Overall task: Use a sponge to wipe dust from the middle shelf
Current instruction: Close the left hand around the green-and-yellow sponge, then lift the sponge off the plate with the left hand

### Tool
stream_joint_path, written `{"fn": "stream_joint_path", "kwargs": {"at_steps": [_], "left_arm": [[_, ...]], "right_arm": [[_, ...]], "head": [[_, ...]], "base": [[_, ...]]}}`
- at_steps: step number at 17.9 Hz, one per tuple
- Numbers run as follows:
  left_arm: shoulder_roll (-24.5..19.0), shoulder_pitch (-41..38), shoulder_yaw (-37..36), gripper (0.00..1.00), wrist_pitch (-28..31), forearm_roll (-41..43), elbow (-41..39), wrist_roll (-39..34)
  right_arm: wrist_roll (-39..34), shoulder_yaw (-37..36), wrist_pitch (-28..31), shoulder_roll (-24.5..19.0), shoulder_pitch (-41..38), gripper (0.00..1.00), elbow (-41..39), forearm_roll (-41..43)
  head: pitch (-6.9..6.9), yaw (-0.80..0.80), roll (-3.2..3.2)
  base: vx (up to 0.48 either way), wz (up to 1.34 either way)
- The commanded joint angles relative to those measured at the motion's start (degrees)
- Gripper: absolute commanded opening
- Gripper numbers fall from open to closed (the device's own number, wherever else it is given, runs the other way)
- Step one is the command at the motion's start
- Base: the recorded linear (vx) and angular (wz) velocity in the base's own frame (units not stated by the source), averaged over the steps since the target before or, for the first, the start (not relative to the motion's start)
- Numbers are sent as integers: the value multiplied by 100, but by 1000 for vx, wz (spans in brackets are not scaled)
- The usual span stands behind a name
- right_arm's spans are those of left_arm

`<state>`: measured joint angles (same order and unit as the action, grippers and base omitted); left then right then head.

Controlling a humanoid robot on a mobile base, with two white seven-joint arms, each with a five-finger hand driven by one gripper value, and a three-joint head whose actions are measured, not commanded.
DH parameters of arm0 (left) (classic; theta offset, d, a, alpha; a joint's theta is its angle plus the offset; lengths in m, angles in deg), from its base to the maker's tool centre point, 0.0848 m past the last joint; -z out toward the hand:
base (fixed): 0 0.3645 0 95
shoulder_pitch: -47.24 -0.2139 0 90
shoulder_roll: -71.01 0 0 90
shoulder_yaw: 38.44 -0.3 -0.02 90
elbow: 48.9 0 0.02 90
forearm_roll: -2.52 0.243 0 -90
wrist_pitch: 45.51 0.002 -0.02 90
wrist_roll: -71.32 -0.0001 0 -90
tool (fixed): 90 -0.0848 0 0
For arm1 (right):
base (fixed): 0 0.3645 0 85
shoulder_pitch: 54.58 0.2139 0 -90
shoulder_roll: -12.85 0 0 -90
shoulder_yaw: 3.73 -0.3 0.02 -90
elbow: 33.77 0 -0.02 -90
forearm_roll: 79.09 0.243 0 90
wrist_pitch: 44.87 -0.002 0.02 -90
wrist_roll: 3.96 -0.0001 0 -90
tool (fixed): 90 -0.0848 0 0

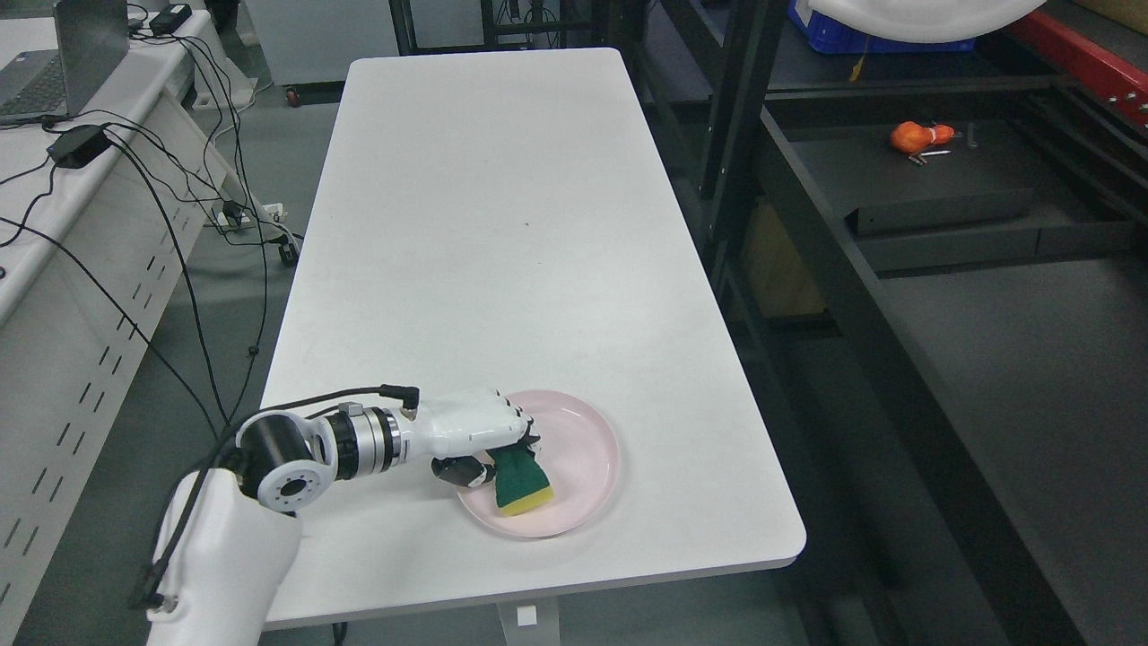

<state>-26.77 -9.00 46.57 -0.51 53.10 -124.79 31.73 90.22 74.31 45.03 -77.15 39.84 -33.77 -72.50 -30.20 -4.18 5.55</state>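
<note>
A green and yellow sponge (523, 485) lies in a pink plate (587, 467) near the front edge of the white table (484, 224). My left hand (489, 444) reaches in from the lower left over the plate, its fingers curled around the near end of the sponge. The sponge's far end rests on the plate. The dark metal shelf unit (897, 188) stands to the right of the table. The right arm is out of view.
An orange object (917, 136) and a small metal piece lie on the shelf at the back right. A desk with a laptop (63, 63), a power brick and cables stands at the left. A blue crate (861, 27) sits behind the shelf.
</note>
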Motion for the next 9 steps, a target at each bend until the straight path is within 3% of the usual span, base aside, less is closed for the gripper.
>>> {"fn": "stream_joint_path", "kwargs": {"at_steps": [1,9], "left_arm": [[-12,175,1103,4,0,-434,-172,-40],[84,359,1413,3,0,-1261,-831,452]], "right_arm": [[-5,0,414,100,-3,100,-100,0],[-5,0,414,100,6,100,-100,0]], "head": [[0,0,0],[0,0,0]], "base": [[0,0],[0,0]]}}
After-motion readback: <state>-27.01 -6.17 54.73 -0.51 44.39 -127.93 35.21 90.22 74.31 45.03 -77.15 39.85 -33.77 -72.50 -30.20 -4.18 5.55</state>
